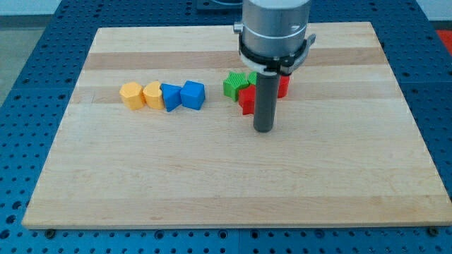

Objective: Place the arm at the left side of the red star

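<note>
A red block [246, 99], star-like in shape, sits near the board's middle, partly hidden behind my rod. My tip [263, 130] rests on the board just below and slightly right of it. A green block [233, 85] touches the red one at its upper left. Another red block [284, 85] shows at the rod's right, mostly hidden. A second green piece [252, 75] peeks out behind the rod.
A row of blocks lies at the left: an orange block [131, 94], a yellow-orange block [152, 93], a blue block [170, 97] and a blue cube [193, 94]. The wooden board [226, 176] sits on a blue perforated table.
</note>
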